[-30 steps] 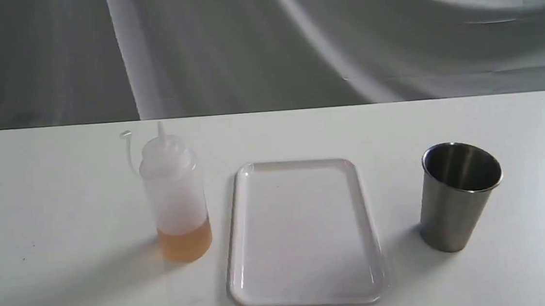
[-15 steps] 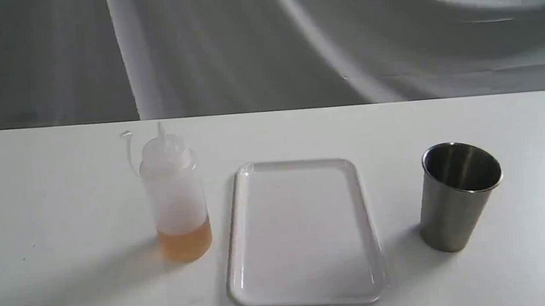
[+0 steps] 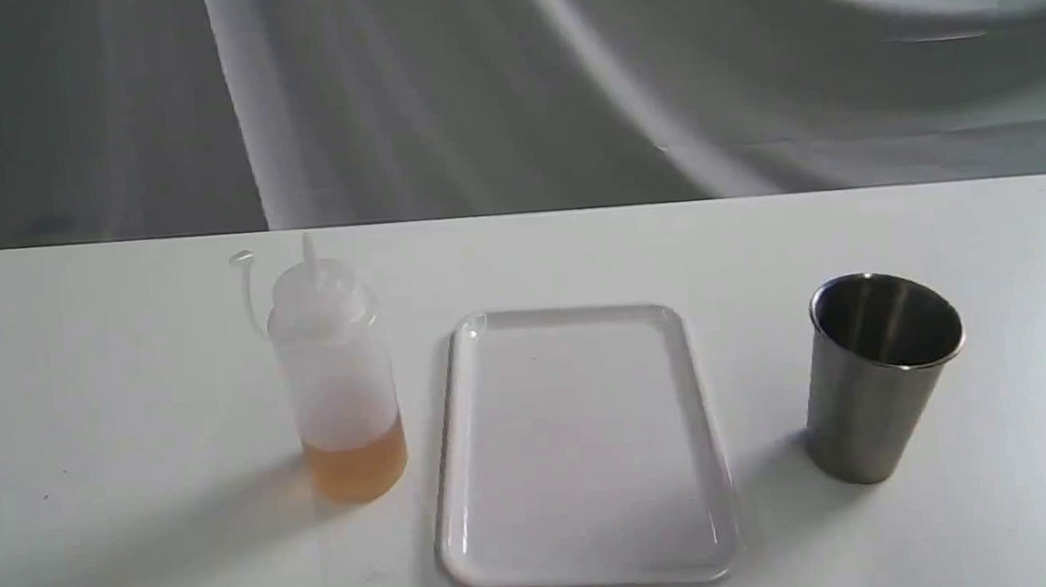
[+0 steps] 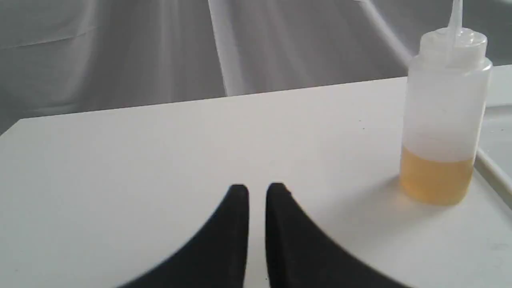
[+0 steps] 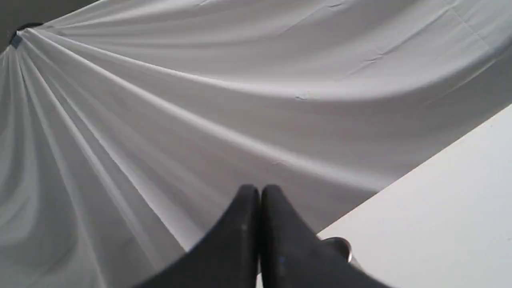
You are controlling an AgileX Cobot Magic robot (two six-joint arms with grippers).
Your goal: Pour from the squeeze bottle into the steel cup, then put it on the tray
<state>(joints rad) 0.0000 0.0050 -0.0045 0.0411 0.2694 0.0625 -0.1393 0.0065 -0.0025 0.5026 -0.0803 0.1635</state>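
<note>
The squeeze bottle [image 3: 336,373] stands upright on the table, left of the tray [image 3: 582,446], with amber liquid at its bottom and its small cap hanging off to the side. The steel cup [image 3: 877,378] stands upright to the right of the tray. No gripper shows in the exterior view. In the left wrist view my left gripper [image 4: 257,190] hovers over bare table short of the squeeze bottle [image 4: 443,116], its black fingers a narrow gap apart and holding nothing. My right gripper [image 5: 260,191] has its fingers pressed together; a sliver of the steel cup's rim [image 5: 341,243] shows beside them.
The white table [image 3: 119,381] ends at a far edge in front of a draped grey cloth backdrop [image 3: 506,80]. In the left wrist view the tray's rim [image 4: 494,172] lies just past the bottle.
</note>
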